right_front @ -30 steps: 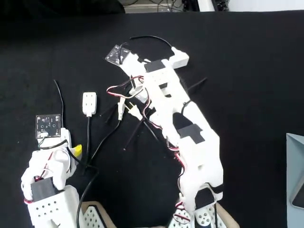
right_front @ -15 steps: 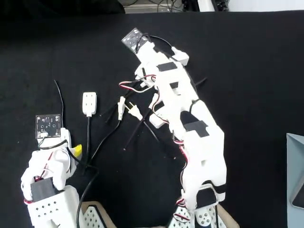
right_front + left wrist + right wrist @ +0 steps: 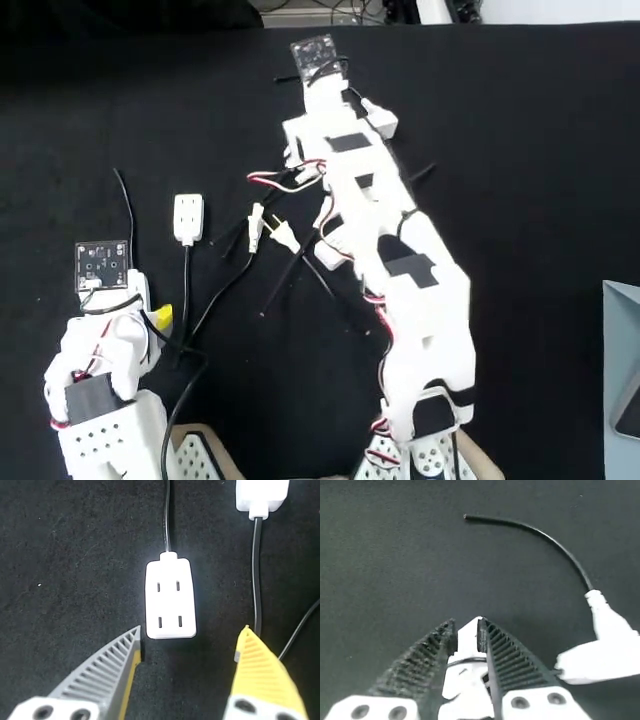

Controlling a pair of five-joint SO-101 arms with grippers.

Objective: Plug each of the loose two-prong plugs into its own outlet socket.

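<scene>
Cameras: one overhead, two wrist cameras close over the black table point(image 3: 520, 200).
The high view looks steeply down, with the arm bases at its near edge. The left wrist camera faces straight down on the outlet socket point(image 3: 169, 599), which the left arm hides in the high view. The right wrist camera skims low past the right gripper point(image 3: 466, 622), nearly closed, with nothing clearly held.

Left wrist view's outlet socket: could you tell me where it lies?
The outlet socket lies at the high view's left, hidden under the left claw.

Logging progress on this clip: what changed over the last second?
The right end effector swung toward the far edge of the table, nearly shut, with nothing clearly held. The left end effector, the outlet under it and the two loose plugs stayed put.
</scene>
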